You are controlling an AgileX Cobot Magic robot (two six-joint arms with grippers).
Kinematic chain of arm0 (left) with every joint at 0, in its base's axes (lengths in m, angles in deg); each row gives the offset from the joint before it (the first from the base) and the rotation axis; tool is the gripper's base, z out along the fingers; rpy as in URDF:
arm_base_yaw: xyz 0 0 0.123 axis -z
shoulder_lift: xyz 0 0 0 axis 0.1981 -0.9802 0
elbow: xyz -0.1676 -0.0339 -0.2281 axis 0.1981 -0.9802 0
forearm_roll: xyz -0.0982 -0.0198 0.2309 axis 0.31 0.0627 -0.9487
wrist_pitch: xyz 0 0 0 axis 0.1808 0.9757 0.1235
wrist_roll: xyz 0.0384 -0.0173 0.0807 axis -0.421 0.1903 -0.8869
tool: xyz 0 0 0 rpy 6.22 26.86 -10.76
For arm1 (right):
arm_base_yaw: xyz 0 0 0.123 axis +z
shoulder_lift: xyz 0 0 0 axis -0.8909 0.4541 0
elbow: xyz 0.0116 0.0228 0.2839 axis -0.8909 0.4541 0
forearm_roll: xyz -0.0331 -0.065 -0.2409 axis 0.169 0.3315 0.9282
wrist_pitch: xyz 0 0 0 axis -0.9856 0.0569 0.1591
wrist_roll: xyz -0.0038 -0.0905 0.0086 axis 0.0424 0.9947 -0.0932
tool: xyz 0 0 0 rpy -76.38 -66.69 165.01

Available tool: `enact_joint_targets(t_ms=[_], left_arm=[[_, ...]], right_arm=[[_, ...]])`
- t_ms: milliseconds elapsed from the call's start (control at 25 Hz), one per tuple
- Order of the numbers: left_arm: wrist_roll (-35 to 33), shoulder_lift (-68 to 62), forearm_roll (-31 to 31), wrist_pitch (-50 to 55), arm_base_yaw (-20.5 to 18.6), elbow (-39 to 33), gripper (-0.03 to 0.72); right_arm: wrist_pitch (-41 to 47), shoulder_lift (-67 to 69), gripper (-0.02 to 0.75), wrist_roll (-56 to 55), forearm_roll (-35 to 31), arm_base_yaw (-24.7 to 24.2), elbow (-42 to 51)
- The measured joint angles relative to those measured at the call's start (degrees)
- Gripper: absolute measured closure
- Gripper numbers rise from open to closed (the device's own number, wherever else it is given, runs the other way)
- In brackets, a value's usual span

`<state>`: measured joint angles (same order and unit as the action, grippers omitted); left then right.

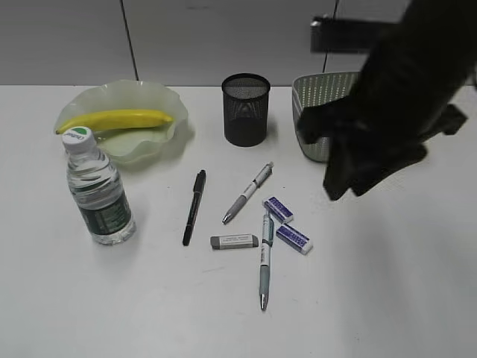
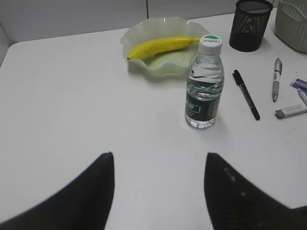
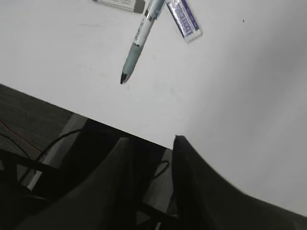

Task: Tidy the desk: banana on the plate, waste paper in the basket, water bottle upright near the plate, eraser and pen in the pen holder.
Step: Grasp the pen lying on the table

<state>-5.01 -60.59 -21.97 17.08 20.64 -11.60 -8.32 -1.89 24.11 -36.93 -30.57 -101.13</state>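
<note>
Banana (image 1: 115,119) is already lying in the plate (image 1: 160,93), far left of the desk (image 1: 387,298), so that item looks done. Water bottle (image 1: 98,190) stands upright, cap on, just in front of the plate and near it, which also reads as done. No waste paper visible anywhere on the desk; it may be in the basket (image 1: 317,93) already, but the inside of the basket is mostly hidden behind the right arm, so can't confirm. Pen holder (image 1: 246,108) sits between plate and basket and looks empty from here, though the mesh makes it hard to be sure. What's left is the stationery in the middle of the desk: a black pen (image 1: 194,206), a grey pen (image 1: 248,193), a light blue pen (image 1: 264,259), a grey eraser (image 1: 234,242) and two white-and-purple erasers (image 1: 278,209) (image 1: 294,239), all lying flat, none touched. Left gripper (image 2: 158,165) hovers high over bare desk in front of the bottle, jaws spread wide, nothing between them. Right gripper (image 3: 151,143) is raised in front of the basket, jaws part open with a narrow gap, nothing pinched; its camera looks past the near desk edge with the blue pen's tip above it. Judgement: roughly halfway; pens and erasers are the remaining work.
</note>
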Motion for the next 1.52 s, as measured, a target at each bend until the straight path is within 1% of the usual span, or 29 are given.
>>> enact_joint_targets(t_ms=[80, 200, 240, 400, 480, 600, 760, 920, 1000, 1040, 1080, 1120, 1160, 1360, 1520], left_arm=[[0.0, 0.0, 0.0, 0.0, 0.0, 0.0, 0.249], [0.0, 0.0, 0.0, 0.0, 0.0, 0.0, 0.251], [0.0, 0.0, 0.0, 0.0, 0.0, 0.0, 0.251], [0.0, 0.0, 0.0, 0.0, 0.0, 0.0, 0.252], [0.0, 0.0, 0.0, 0.0, 0.0, 0.0, 0.252], [0.0, 0.0, 0.0, 0.0, 0.0, 0.0, 0.252], [0.0, 0.0, 0.0, 0.0, 0.0, 0.0, 0.252], [0.0, 0.0, 0.0, 0.0, 0.0, 0.0, 0.252], [0.0, 0.0, 0.0, 0.0, 0.0, 0.0, 0.253], [0.0, 0.0, 0.0, 0.0, 0.0, 0.0, 0.253], [0.0, 0.0, 0.0, 0.0, 0.0, 0.0, 0.253], [0.0, 0.0, 0.0, 0.0, 0.0, 0.0, 0.253], [0.0, 0.0, 0.0, 0.0, 0.0, 0.0, 0.253], [0.0, 0.0, -0.02, 0.0, 0.0, 0.0, 0.253], [0.0, 0.0, -0.02, 0.0, 0.0, 0.0, 0.253]], right_arm=[[1.17, 6.92, 0.494, -5.91, 0.65, 1.79, -2.83], [0.96, 15.45, 0.48, -9.71, 0.89, 4.5, -6.12], [0.09, 18.14, 0.459, -10.45, 0.84, 5.12, -6.52], [-4.56, 27.05, 0.332, -14.75, 0.45, 6.37, -6.82], [-6.26, 30.17, 0.299, -15.66, 0.2, 6.42, -6.82], [-8.67, 33.51, 0.281, -16.04, -0.92, 6.42, -6.96], [-12.37, 36.35, 0.282, -16.14, -1.72, 6.42, -7.19], [-14.04, 39.17, 0.327, -16.3, -1.22, 6.42, -7.5], [-13.45, 39.68, 0.384, -16.42, -0.82, 6.42, -7.95], [-12.72, 39.98, 0.428, -16.47, -0.61, 6.42, -8.38], [-12.18, 40.29, 0.504, -16.52, -0.67, 6.42, -8.76], [-11.9, 40.46, 0.597, -16.52, -0.97, 6.49, -9.21], [-11.59, 40.58, 0.636, -16.52, -0.75, 6.55, -9.64], [-10.31, 39.55, 0.629, -16.78, 2.85, 6.62, -11.8], [-9.34, 33.91, 0.629, -17.7, 7.9, 6.56, -15.07]])
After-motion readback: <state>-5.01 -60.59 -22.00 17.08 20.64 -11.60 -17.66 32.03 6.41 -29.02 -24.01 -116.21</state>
